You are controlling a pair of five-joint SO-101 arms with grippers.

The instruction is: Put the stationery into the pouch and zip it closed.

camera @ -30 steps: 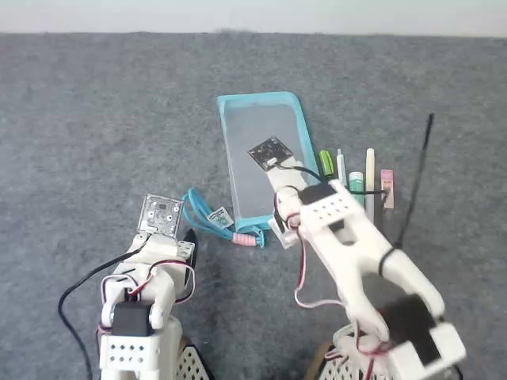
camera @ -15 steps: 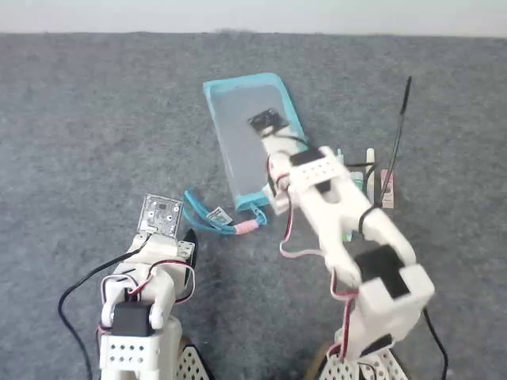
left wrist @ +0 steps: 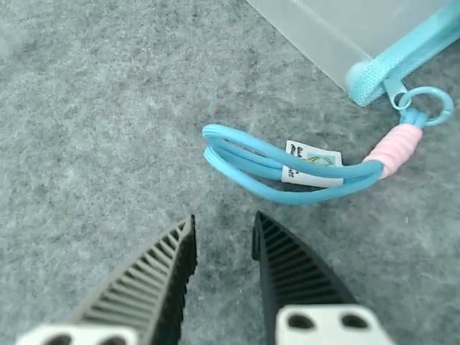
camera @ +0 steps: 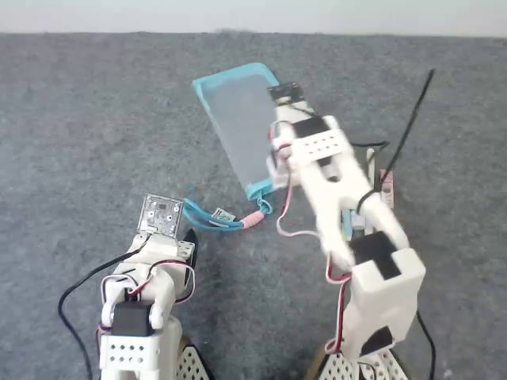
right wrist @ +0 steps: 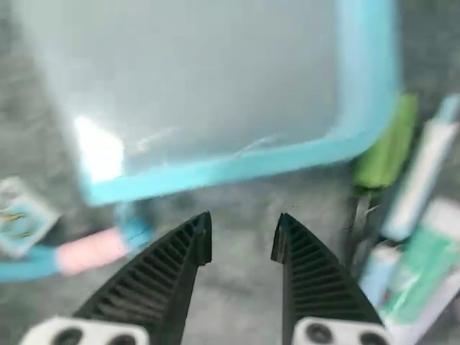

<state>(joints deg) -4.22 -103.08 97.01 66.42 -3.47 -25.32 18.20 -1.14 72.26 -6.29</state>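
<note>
The translucent pouch (camera: 234, 119) with teal edging lies flat on the grey carpet, tilted, and its blue wrist strap (camera: 207, 218) with a pink wrap (camera: 253, 219) trails toward the near left. My right gripper (right wrist: 243, 223) hovers open just off the pouch's (right wrist: 215, 86) teal edge, holding nothing. Beside it lie a green marker (right wrist: 388, 140), a white pen (right wrist: 424, 180) and a green-and-white tube (right wrist: 417, 273). My left gripper (left wrist: 223, 224) stands open and empty on the carpet, a short way from the strap loop (left wrist: 287, 169). The right arm hides most of the stationery in the high view.
A pink item (camera: 386, 188) pokes out from behind the right arm. A black cable (camera: 412, 119) rises to the right of that arm. Bare grey carpet (camera: 95, 119) stretches to the left and far side of the pouch.
The right arm has stretched farther out over the table. The pouch has slid away and turned leftward, dragging its strap along. The left arm has stayed still.
</note>
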